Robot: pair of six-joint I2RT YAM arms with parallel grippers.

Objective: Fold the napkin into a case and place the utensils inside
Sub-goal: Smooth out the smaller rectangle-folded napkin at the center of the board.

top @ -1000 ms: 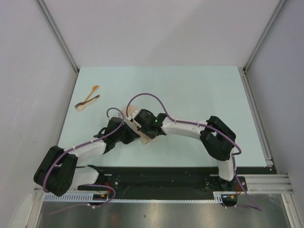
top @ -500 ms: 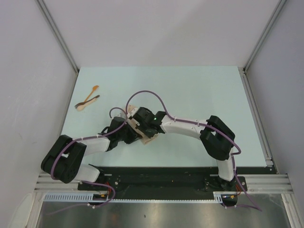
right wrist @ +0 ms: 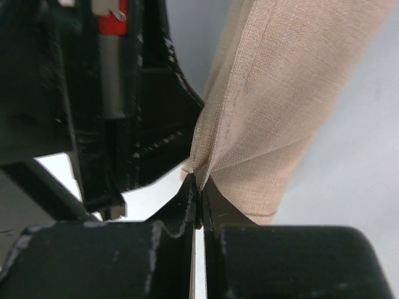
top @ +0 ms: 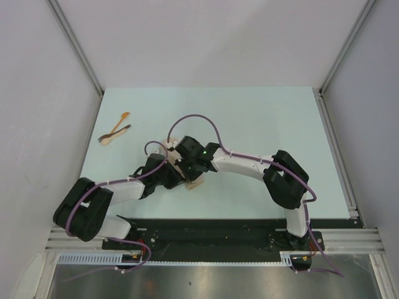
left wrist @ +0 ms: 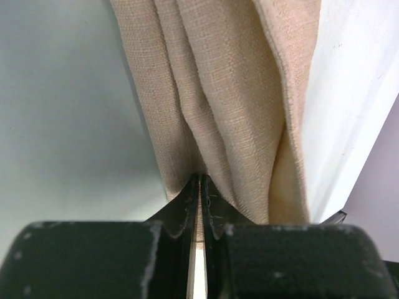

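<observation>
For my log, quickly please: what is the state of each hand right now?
Left hand: closed, holding the napkin.
Right hand: closed, holding the napkin too.

Table (top: pixel 262 118): pale mint-green top, matte, under soft even light. Plain light grey wall panels (top: pixel 206 37) close it in on three sides, joined by aluminium corner posts (top: pixel 73 43). An aluminium rail (top: pixel 338 156) runs along the right side, with a black base plate (top: pixel 212 232) at the near edge and a brushed metal sheet (top: pixel 206 280) below it.

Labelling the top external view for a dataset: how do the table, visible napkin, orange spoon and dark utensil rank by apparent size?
1. table
2. napkin, mostly covered, so its place is unsure
3. orange spoon and dark utensil: alike, smallest
</observation>
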